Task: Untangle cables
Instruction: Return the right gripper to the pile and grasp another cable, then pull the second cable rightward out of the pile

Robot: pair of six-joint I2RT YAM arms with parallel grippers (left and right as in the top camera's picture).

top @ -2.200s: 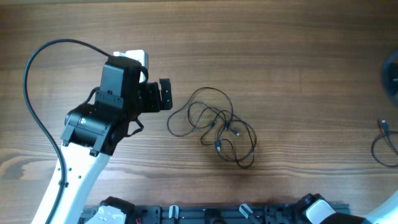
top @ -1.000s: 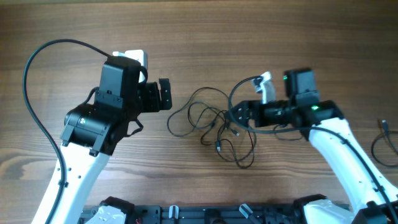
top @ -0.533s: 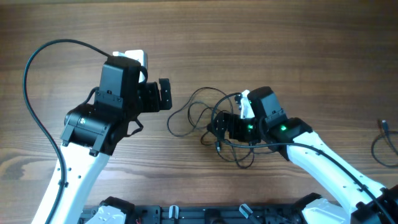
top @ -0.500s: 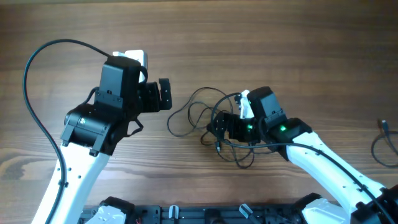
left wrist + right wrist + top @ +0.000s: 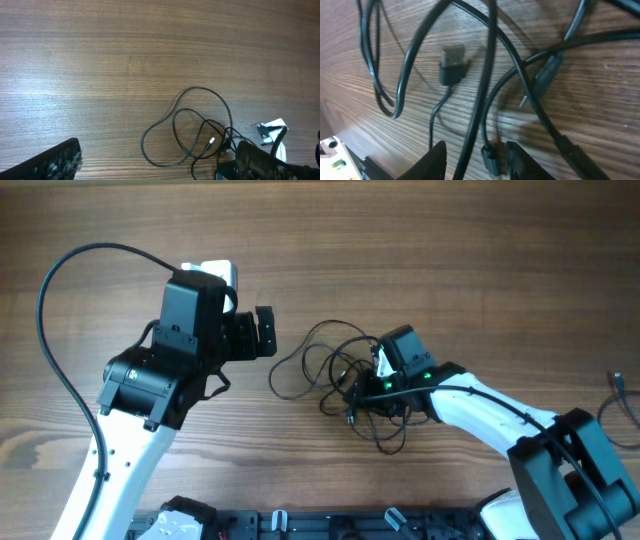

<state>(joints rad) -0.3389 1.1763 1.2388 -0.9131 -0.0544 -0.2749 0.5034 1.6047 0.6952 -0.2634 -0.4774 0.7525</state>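
Observation:
The cables [image 5: 325, 365] lie as a tangle of thin black loops on the wooden table, right of centre. My right gripper [image 5: 352, 390] is down in the tangle's lower part. In the right wrist view its fingers [image 5: 437, 160] stand a little apart. One cable strand [image 5: 485, 100] and a small plug [image 5: 490, 160] sit in the gap, not pinched. A USB plug [image 5: 451, 62] lies just ahead. My left gripper [image 5: 266, 332] hovers left of the tangle, wide open and holding nothing. The left wrist view shows cable loops [image 5: 200, 125] ahead of the left gripper [image 5: 155, 167].
Another thin cable [image 5: 618, 415] loops at the table's right edge. The left arm's thick black cable [image 5: 60, 310] arcs over the table's left side. The arm bases' black rail [image 5: 330, 522] runs along the front edge.
The right arm came in from the right and dropped onto the tangle, its jaws narrowing around a strand. Several loops shifted slightly. The left arm has not moved.

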